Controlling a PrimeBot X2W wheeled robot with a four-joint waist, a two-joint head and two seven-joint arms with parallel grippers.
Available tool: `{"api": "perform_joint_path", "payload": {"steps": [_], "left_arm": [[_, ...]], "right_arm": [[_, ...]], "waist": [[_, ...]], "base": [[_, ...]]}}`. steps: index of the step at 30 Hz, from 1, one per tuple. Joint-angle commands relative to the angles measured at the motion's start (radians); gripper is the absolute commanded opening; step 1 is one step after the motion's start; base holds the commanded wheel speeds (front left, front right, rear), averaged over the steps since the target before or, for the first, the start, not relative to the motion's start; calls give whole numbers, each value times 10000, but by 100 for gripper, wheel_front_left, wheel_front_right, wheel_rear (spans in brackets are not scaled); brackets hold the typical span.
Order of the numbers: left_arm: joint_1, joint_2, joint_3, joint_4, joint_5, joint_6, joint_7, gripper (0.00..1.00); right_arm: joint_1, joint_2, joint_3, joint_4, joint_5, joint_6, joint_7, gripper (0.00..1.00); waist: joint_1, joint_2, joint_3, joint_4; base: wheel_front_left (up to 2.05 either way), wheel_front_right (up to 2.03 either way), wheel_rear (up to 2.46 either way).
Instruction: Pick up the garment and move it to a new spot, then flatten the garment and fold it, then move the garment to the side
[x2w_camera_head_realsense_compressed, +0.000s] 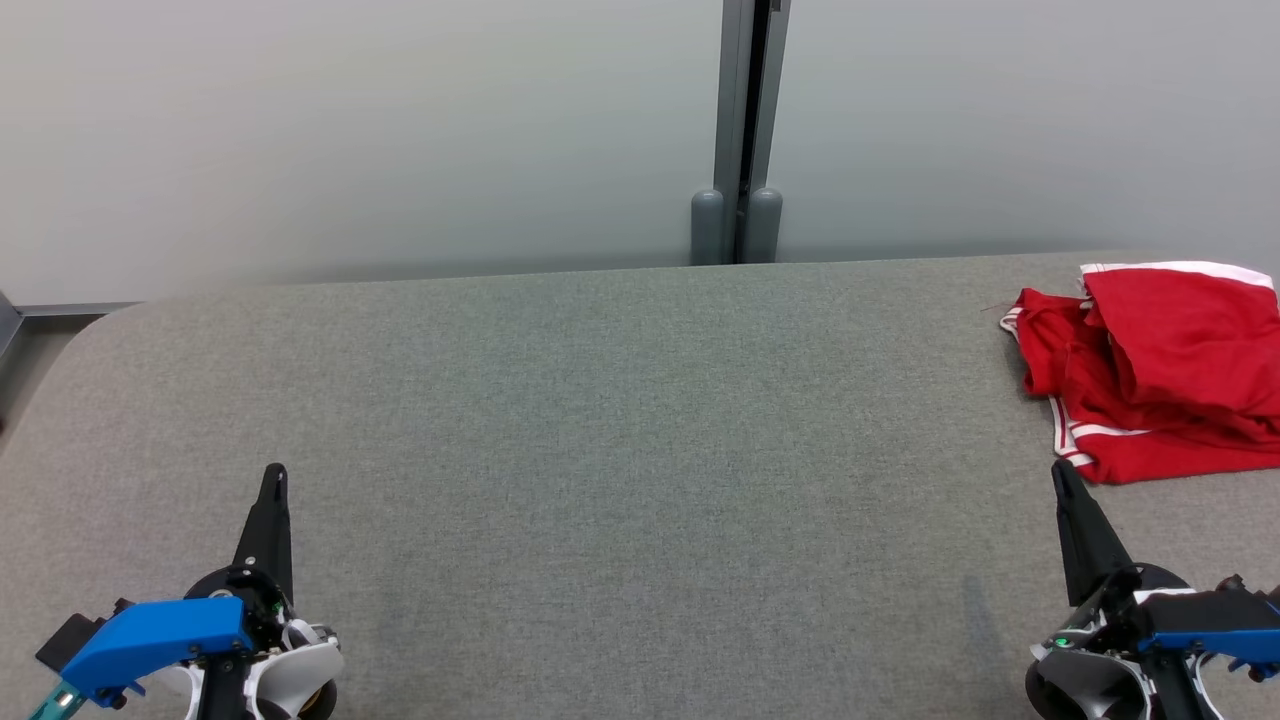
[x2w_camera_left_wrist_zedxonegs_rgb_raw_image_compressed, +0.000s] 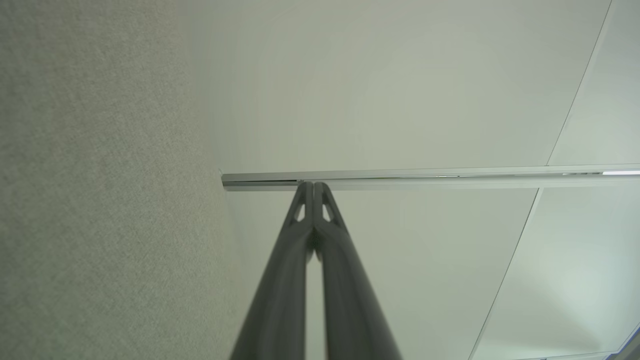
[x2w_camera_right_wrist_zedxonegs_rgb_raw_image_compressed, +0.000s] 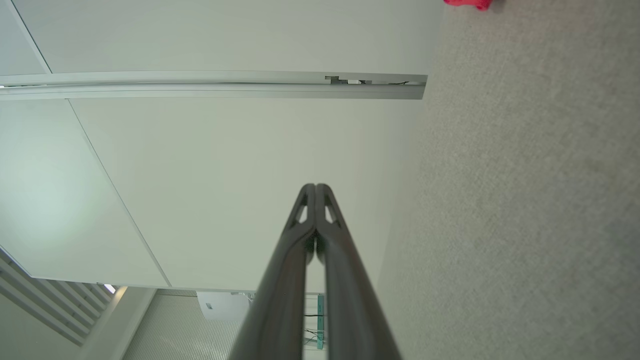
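Garment (x2w_camera_head_realsense_compressed: 1160, 370) just beyond right end effector (x2w_camera_head_realsense_compressed: 1060, 472) | left end effector (x2w_camera_head_realsense_compressed: 275, 474) well apart | both pressed together

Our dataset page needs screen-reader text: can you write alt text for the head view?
A rumpled red garment with white trim lies at the far right of a grey fabric-covered table, cut off by the picture's edge. The left tool and right tool rest low at the near corners, both shut, the right tip close to the garment's near corner.
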Motion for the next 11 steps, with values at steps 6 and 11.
{"api": "perform_joint_path", "payload": {"steps": [6, 11], "left_arm": [[-90, 5, 10, -41, -25, -47, 32, 0], [-90, 5, 10, -41, -25, -47, 32, 0]], "right_arm": [[-140, -48, -16, 16, 28, 4, 14, 0], [-140, -48, -16, 16, 29, 4, 14, 0]], "waist": [[0, 0, 0, 0], [0, 0, 0, 0]], "base": [[0, 0, 0], [0, 0, 0]]}}
